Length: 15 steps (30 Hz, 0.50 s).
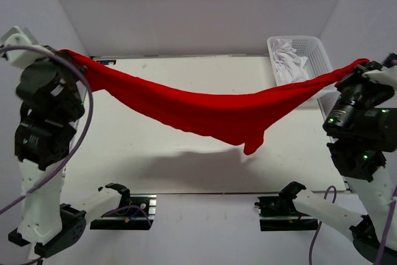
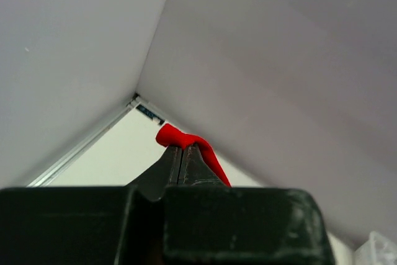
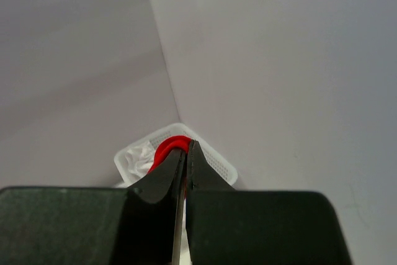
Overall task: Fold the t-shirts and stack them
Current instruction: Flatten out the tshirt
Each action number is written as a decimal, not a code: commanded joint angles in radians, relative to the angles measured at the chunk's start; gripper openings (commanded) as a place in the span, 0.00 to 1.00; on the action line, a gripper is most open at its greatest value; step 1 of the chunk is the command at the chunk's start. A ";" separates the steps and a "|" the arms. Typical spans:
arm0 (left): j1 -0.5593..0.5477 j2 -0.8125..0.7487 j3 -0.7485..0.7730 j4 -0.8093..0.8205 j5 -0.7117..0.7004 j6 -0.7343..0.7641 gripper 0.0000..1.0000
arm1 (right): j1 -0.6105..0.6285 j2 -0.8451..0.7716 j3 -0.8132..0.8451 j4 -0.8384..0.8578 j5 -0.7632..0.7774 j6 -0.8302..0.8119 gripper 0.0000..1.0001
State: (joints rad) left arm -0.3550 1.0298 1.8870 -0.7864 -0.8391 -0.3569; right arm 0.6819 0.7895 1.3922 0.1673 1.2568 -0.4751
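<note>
A red t-shirt (image 1: 205,111) hangs stretched in the air across the table, sagging in the middle with a fold dangling at centre right. My left gripper (image 1: 67,53) is shut on its left end, raised high at the far left; the red cloth (image 2: 186,139) bunches over the closed tips in the left wrist view. My right gripper (image 1: 358,65) is shut on the right end, raised at the far right; a red fold (image 3: 169,148) wraps the tips in the right wrist view. White t-shirts (image 1: 289,66) lie crumpled in a basket.
A white mesh basket (image 1: 317,49) stands at the back right of the white table (image 1: 155,159), just behind the shirt's right end; it also shows in the right wrist view (image 3: 217,164). White walls enclose the back and sides. Two black mounts sit at the near edge.
</note>
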 commanded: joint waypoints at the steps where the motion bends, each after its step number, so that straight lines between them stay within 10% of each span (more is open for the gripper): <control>1: 0.007 0.049 -0.037 -0.019 0.012 -0.020 0.00 | -0.005 0.016 -0.033 0.113 0.012 -0.023 0.00; 15: 0.007 0.219 -0.137 0.104 -0.086 -0.020 0.00 | -0.102 0.280 -0.211 0.518 0.012 -0.254 0.00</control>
State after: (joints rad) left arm -0.3553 1.2289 1.7679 -0.7547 -0.8921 -0.3752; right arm 0.6174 1.0050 1.1889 0.5457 1.2575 -0.6823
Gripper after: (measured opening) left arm 0.021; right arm 0.012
